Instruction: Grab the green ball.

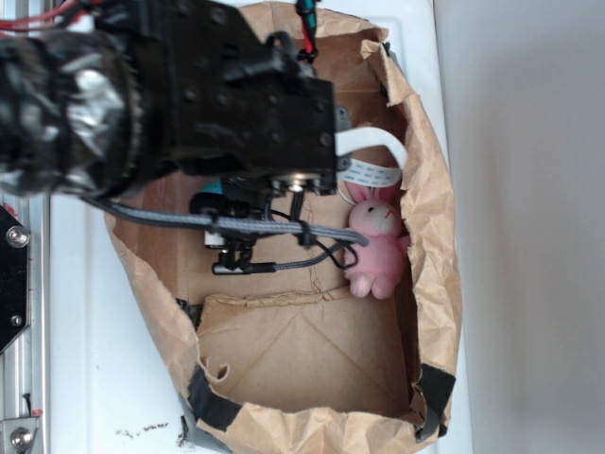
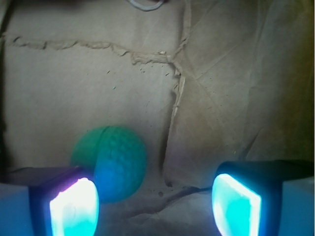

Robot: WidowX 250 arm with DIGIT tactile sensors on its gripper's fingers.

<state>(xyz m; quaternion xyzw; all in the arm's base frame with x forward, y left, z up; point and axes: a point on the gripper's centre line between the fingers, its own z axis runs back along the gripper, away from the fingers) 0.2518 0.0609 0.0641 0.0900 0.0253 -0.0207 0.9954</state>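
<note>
In the wrist view the green ball [image 2: 110, 160], a dimpled mint-green sphere, rests on the brown paper floor just beyond my left pad [image 2: 74, 209]. My gripper [image 2: 155, 206] is open, its two glowing cyan pads wide apart with the ball partly between them. The ball lies left of the gap's centre, touching neither pad that I can tell. In the exterior view the black arm and gripper [image 1: 236, 236] reach down into the paper bag [image 1: 435, 236], and only a small teal sliver of the ball [image 1: 214, 188] shows under the wrist.
A pink plush bunny [image 1: 378, 241] leans against the bag's right wall, next to a white ribbon cable [image 1: 373, 161]. Crumpled paper walls ring the space. A torn paper seam [image 2: 174, 88] runs across the floor. A metal rail [image 1: 24, 331] stands at the left.
</note>
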